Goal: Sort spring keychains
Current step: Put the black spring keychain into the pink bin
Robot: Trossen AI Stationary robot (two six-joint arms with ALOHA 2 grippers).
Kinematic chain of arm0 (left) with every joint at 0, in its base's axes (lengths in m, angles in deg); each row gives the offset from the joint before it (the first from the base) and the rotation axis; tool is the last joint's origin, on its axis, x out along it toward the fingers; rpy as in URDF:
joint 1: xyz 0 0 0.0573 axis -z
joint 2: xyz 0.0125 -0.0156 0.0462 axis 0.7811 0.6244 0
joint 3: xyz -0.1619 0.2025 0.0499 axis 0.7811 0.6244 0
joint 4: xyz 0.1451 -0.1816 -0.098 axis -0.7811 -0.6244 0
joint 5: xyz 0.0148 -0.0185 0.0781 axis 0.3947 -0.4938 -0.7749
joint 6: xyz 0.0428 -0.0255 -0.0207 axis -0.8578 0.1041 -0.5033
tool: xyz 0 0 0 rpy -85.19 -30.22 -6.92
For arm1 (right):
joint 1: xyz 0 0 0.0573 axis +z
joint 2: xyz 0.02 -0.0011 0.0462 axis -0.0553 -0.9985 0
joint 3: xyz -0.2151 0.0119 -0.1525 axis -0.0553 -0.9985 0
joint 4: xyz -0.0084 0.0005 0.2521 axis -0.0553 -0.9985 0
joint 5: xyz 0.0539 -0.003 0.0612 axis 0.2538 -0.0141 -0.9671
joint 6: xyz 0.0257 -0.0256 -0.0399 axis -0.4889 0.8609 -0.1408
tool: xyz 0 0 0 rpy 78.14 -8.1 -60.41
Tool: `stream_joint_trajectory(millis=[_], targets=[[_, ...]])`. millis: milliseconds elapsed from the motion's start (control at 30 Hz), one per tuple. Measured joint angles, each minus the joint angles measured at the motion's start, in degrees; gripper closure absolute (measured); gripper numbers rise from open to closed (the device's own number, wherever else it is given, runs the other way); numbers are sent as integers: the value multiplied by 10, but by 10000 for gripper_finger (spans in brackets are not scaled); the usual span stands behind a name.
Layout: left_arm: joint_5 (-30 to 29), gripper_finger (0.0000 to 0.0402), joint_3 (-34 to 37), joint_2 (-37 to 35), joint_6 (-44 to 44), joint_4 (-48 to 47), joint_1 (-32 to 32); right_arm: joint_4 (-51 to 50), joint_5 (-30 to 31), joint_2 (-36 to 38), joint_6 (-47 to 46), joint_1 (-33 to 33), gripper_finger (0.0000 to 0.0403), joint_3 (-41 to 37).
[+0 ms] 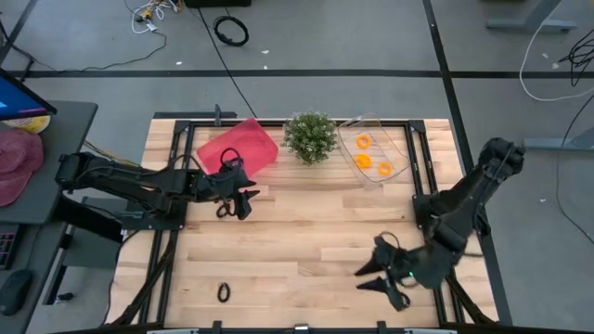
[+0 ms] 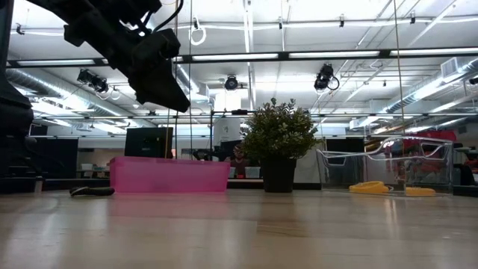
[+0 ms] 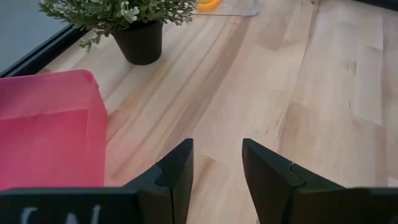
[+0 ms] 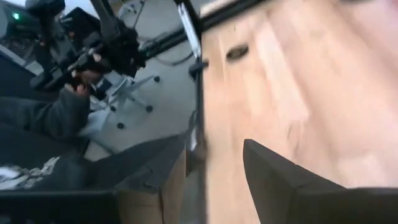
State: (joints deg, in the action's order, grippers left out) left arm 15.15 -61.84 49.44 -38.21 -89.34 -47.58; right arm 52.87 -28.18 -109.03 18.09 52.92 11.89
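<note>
plant between bin and tray; keychains in tray.

Wooden table — pale planks, black frame around the edge. Potted plant at the far side, centre, in a dark pot. Pink bin just beside it, clear tray on its other side. Red cap off the table, near a monitor — cables on the grey floor.
</note>
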Motion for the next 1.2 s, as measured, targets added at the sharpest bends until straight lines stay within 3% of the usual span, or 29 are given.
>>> stream_joint_trajectory(millis=[233, 633, 733, 967, 1200], targets=[[-8, 262, 0, 0, 1, 1, 3, -59, -4, -45, -173, 59, 240, 0], [-52, 262, -1, 0, -34, 35, 1, -285, -263, -131, -566, 74, 240, 0], [-53, 262, -1, 0, -38, 41, 2, -312, -302, -139, -602, 89, 241, 0], [-53, 262, -1, 0, -39, 40, 1, -342, -258, -170, -666, 131, 241, 0], [-53, 262, -1, 0, -38, 40, 1, -325, -302, -219, -650, 147, 241, 0]])
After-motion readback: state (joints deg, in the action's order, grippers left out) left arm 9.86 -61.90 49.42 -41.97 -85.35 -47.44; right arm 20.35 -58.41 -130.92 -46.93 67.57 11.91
